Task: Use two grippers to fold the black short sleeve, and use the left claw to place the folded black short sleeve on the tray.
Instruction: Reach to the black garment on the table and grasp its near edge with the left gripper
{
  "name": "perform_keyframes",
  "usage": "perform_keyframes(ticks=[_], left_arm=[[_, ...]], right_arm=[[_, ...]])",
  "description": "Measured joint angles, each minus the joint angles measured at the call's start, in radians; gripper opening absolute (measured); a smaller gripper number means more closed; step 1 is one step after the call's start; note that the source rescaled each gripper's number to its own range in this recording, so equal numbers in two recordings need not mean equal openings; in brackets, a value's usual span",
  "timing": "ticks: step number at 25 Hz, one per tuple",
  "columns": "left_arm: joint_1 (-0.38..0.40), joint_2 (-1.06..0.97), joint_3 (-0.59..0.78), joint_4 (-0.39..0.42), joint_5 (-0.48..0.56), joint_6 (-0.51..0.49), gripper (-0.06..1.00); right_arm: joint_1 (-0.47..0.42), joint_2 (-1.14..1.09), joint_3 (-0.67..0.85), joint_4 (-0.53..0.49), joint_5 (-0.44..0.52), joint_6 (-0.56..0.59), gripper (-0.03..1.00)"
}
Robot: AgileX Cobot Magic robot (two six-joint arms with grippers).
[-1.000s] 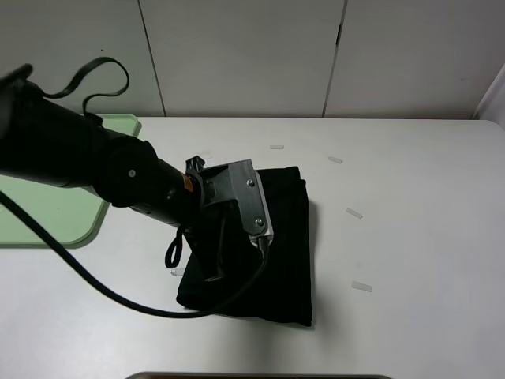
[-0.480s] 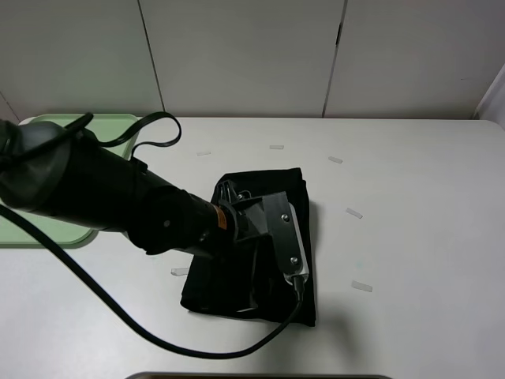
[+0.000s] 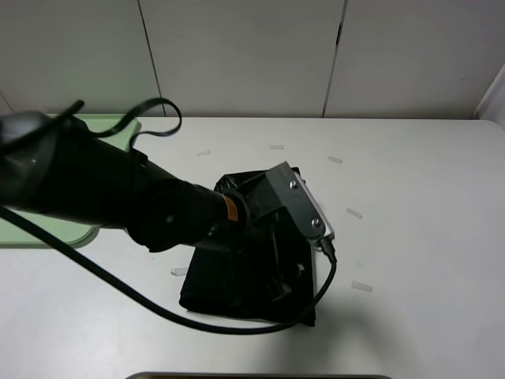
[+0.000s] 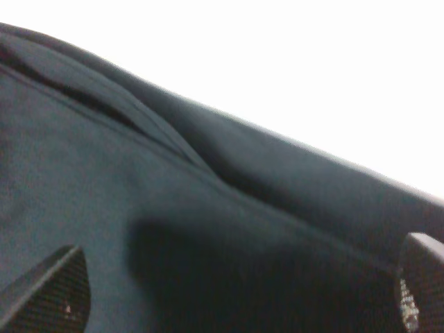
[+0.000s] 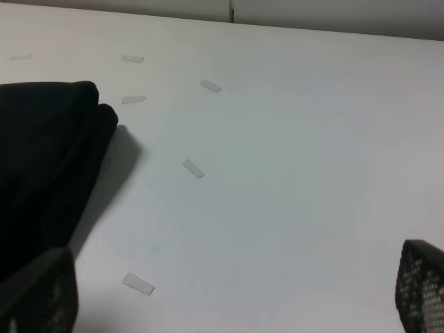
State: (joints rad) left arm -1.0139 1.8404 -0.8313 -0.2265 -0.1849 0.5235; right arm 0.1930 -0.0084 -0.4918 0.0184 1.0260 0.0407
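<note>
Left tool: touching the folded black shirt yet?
Cannot tell. In the left wrist view the left tool straddles the black shirt with fingers wide, but contact is not visible; in the exterior high view the arm hides it.

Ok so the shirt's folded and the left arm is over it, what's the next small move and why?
Probably move the left claw off the middle of the black short sleeve and turn it toward the back edge, without gripping here. Its fingers stand open with folded cloth filling the space between them, nothing looks pinched yet, and the tray holds no shirt.
</note>
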Motion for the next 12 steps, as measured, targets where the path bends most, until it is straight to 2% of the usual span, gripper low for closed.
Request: perform_keyframes(ticks=[2, 5, 9, 12], left_arm=[[0.005, -0.048, -0.009, 0.0, 0.0, -0.044, 0.87], [0.048, -0.167, -0.016, -0.01, 0.017, -0.182, 0.87], [0.129, -0.261, -0.017, -0.146, 0.116, -0.243, 0.87], [0.213, -0.302, -0.017, -0.262, 0.234, -0.219, 0.87]], right_arm=[[0.0, 0.0, 0.0, 0.0, 0.0, 0.0, 1.0], [0.0, 0.0, 0.0, 0.0, 0.0, 0.0, 1.0], [0.0, 0.0, 0.0, 0.0, 0.0, 0.0, 1.0], [0.0, 0.0, 0.0, 0.0, 0.0, 0.0, 1.0]])
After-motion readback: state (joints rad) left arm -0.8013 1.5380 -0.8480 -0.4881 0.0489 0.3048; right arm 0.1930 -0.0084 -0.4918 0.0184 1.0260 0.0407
